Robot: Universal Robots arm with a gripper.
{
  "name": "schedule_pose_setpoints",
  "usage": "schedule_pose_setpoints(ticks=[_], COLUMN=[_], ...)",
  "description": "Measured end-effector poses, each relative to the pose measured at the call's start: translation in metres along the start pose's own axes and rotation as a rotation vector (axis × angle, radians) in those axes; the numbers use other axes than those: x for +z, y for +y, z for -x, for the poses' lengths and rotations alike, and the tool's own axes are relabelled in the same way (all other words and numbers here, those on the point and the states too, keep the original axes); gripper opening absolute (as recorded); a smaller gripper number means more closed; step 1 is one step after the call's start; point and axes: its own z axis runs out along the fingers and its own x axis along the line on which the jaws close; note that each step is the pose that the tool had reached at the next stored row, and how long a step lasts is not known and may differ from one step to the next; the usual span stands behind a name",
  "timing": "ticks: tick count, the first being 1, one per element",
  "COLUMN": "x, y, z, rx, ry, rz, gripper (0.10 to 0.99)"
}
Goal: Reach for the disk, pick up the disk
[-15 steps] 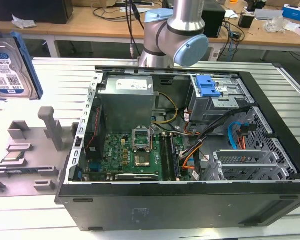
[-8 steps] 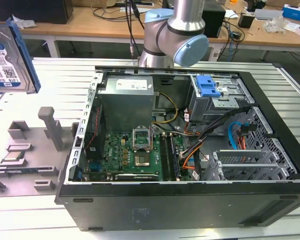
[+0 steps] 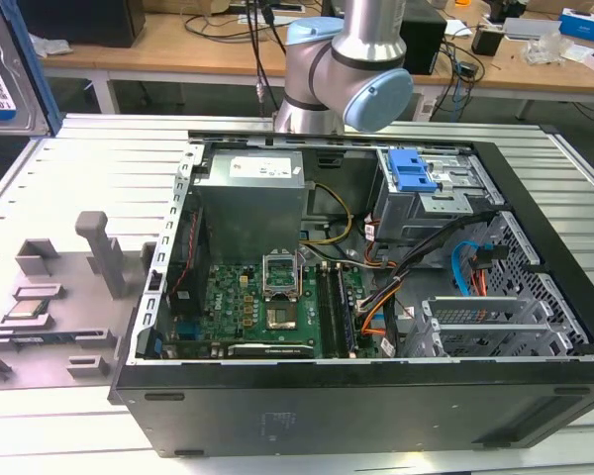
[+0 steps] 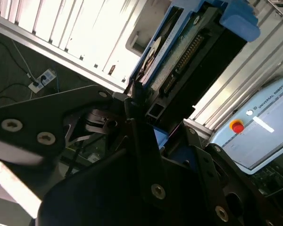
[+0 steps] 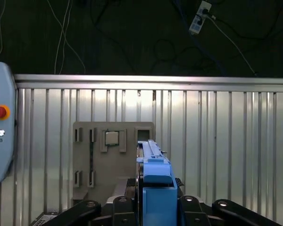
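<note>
Claw (image 5: pixel 153 203) tight on the disk (image 5: pixel 156 181), edge-on in its grip.

Slatted aluminium table (image 3: pixel 99 168), ribs running across the exterior view. Two things sit directly on it: an open black computer case (image 3: pixel 356 406), side panel off, and, toward the exterior view's left, a flat grey fixture plate (image 3: pixel 54 341) carrying a small square processor chip (image 3: pixel 27 308).

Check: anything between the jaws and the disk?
Nothing. In the first wrist view the disk stands edge-on right between the gripper jaws, which clamp its sides.
</note>
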Motion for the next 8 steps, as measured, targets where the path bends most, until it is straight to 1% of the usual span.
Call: schedule_pose_setpoints(ticks=[1, 2, 6, 8], x=[-0.0070, -0.0110, -0.0122, -0.0125], y=[0.0003, 0.0005, -0.0003, -0.0061], z=[0.0000, 0.0000, 0.0000, -0.0001], rx=[0.000, 0.000, 0.000, 0.000], ry=[0.0000, 0.0000, -0.0001, 0.0000], rz=[0.000, 0.000, 0.000, 0.000], gripper=[0.369, 0.369, 0.369, 0.369])
